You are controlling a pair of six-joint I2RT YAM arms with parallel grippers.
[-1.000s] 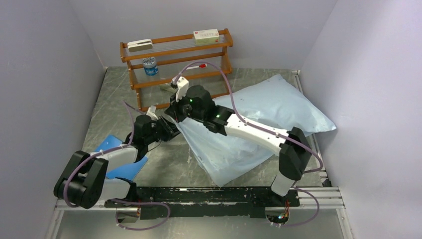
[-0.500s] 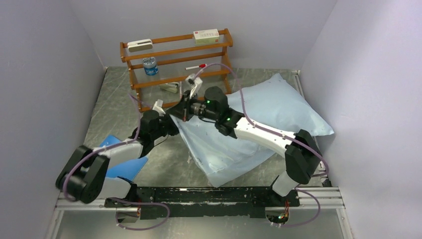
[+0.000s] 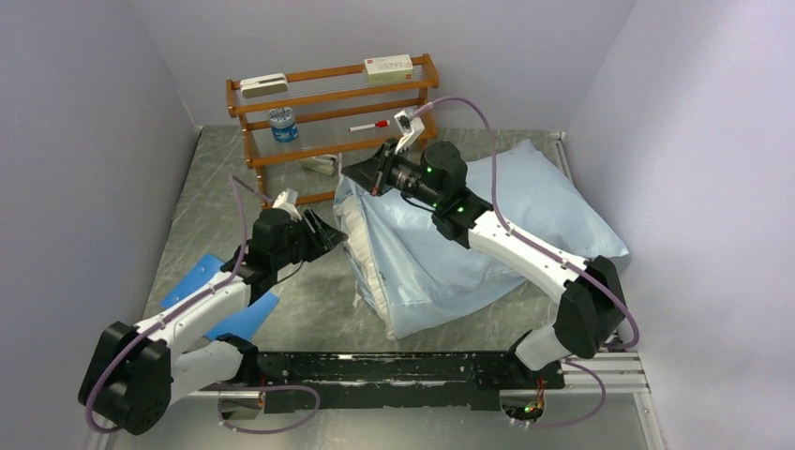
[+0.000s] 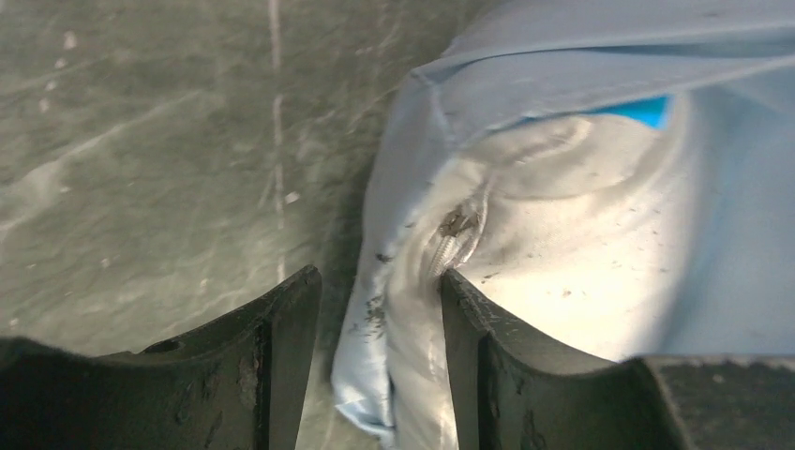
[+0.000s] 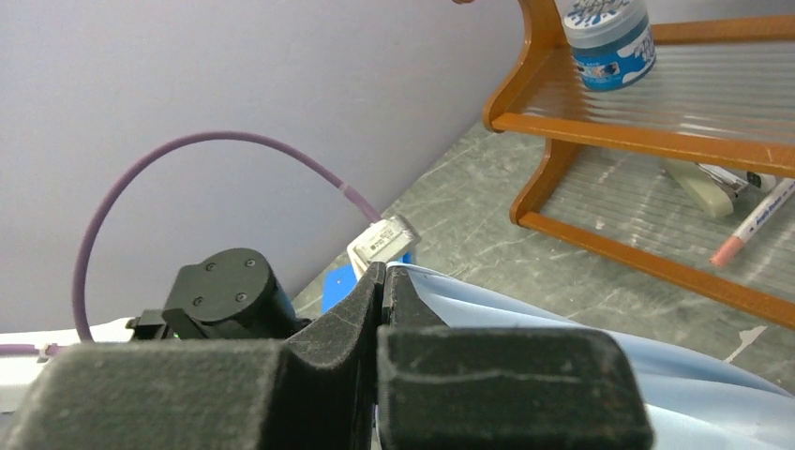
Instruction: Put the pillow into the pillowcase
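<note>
Right jaws: we see them [image 5: 382, 291] pressed together on a fold of the pillowcase [image 3: 441, 262] at its open rim, holding that rim raised above the desk [image 3: 206, 206].
Left jaws: they [image 4: 380, 309] stand parted at a middling width and clamp nothing. The pillowcase hem and a seamed corner of the pillow [image 4: 581, 244] lie in the gap.
Contact at the left jaws: one finger [image 4: 469, 347] sits at the pillow's seam, though we cannot tell whether it touches. The other finger [image 4: 281, 347] is clear of the cloth, over bare desk.
In the way: the hem bunches around the pillow's corner right between the left jaws. The right arm [image 3: 525, 253] stretches across the top of the pillowcase.
Pillow: it lies just ahead of the left jaws and below the right jaws, mostly inside the pillowcase, with white showing at the mouth.
Pillowcase: its mouth faces the left jaws, and its body runs away behind the right jaws.
Beyond the right jaws: we see a wooden rack [image 3: 246, 131] near, carrying a blue-lidded jar [image 5: 607, 42], a marker [image 5: 755, 225] and a box [image 3: 388, 67].
Behind the left jaws: a flat bright-blue rectangle [image 3: 202, 281] lies under the left arm.
</note>
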